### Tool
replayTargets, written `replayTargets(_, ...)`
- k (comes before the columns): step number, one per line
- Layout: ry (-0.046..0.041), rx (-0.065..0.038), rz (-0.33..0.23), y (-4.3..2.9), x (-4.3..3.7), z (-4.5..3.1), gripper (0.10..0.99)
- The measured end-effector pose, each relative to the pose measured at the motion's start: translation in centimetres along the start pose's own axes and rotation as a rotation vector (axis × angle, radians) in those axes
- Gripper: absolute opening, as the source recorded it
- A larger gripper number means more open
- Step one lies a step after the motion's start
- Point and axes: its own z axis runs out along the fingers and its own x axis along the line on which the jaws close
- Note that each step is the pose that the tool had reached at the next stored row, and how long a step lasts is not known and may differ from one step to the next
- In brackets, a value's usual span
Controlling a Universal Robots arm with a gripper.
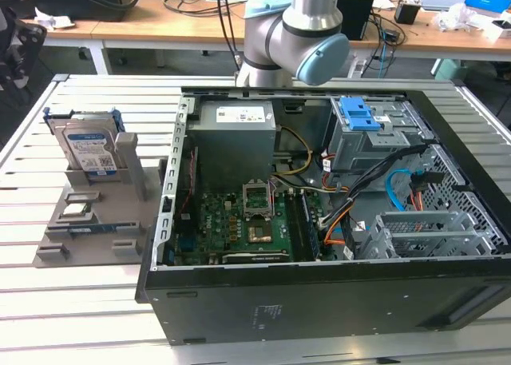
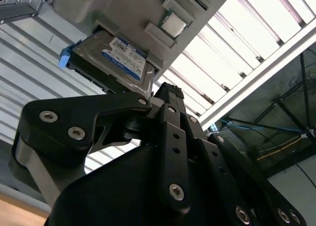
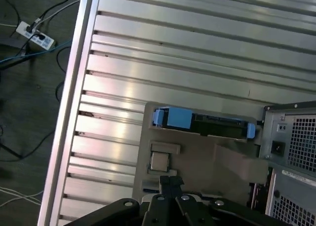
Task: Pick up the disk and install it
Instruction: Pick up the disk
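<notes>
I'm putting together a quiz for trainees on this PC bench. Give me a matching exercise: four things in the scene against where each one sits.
Things:
1. the disk
2. blue latch
3. motherboard
4. power strip

Places:
A. on the floor, off the table's edge
B. standing on edge in the grey holder, outside the case
C. atop the drive cage
D. lying flat inside the open case

Pairs: 1-B, 2-C, 3-D, 4-A
</notes>
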Motion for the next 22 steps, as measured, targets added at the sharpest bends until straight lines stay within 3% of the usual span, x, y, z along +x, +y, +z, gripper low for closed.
replayTargets(22,0.0164,-0.009,-0.369,0.0,0.0,0.0,0.106)
